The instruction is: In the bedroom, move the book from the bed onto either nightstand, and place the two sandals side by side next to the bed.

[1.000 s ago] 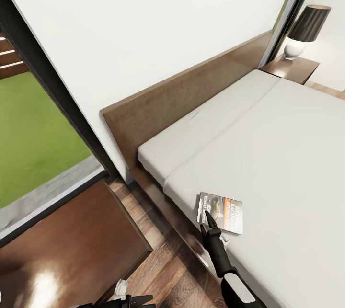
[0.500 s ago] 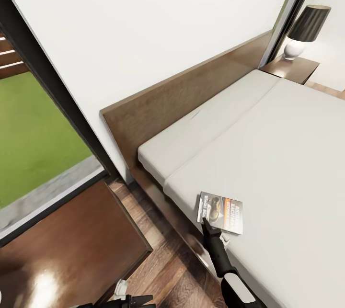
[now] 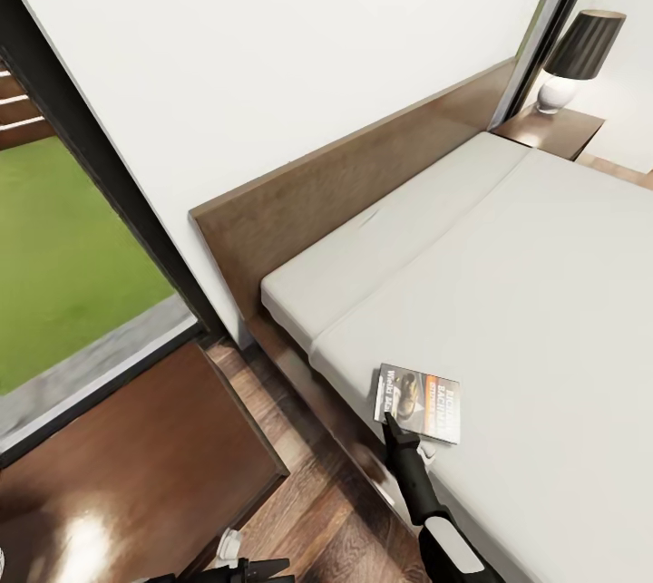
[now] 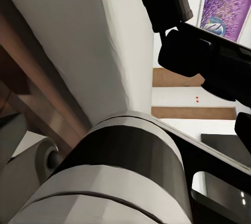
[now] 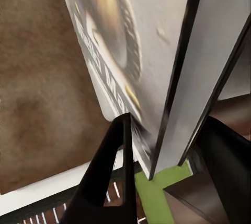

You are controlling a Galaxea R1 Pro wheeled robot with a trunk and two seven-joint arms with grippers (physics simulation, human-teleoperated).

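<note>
The right arm (image 3: 426, 497) is slim and matt black toward its tip, widening below into a glossy white shell edged in black; its end effector (image 3: 392, 424) tapers to thin, dark, pointed fingers (image 5: 107, 172); the left arm (image 4: 120, 177) shows rounded white and dark grey casings with thin seams; black jointed parts sit beside them.

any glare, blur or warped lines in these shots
Head view: bright glare patch on the glossy nightstand at lower left, straight window frame and headboard leaning from the wide lens. Right wrist view: the book is so close its cover looks soft and stretched.
</note>
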